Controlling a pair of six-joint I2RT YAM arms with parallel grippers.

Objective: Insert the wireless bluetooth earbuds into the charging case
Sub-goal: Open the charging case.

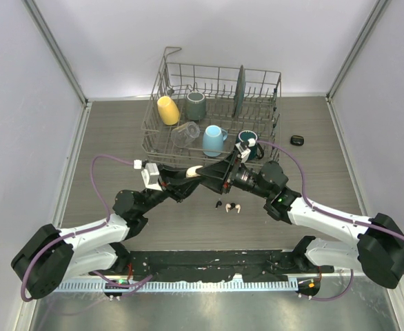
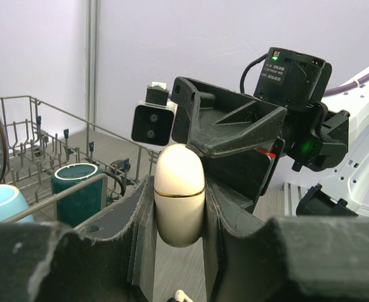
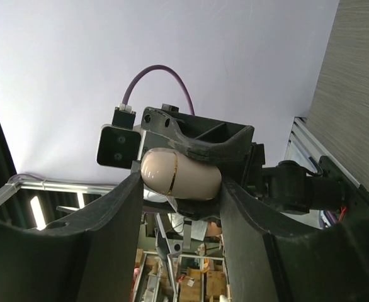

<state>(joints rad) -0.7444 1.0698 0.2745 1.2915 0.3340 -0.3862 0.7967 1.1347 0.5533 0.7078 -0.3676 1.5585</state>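
Note:
A cream-white charging case [image 1: 194, 171] with a gold seam is closed and held above the table where the two arms meet. My left gripper [image 2: 179, 217] is shut on the case's [image 2: 179, 195] sides. My right gripper [image 3: 180, 189] is closed on the ends of the case [image 3: 181, 174]. Tiny earbuds lie on the table below: a cream-white pair [image 1: 234, 207] and a black one [image 1: 219, 205]. One white earbud [image 2: 183, 294] shows under the case in the left wrist view.
A wire dish rack [image 1: 188, 141] stands behind the grippers, holding a yellow mug [image 1: 167, 109], grey mug [image 1: 196, 105], light-blue mug [image 1: 214, 140], dark teal mug [image 1: 247, 143], clear glass [image 1: 184, 132] and a plate [image 1: 240, 89]. A small black case [image 1: 297, 140] lies at the right.

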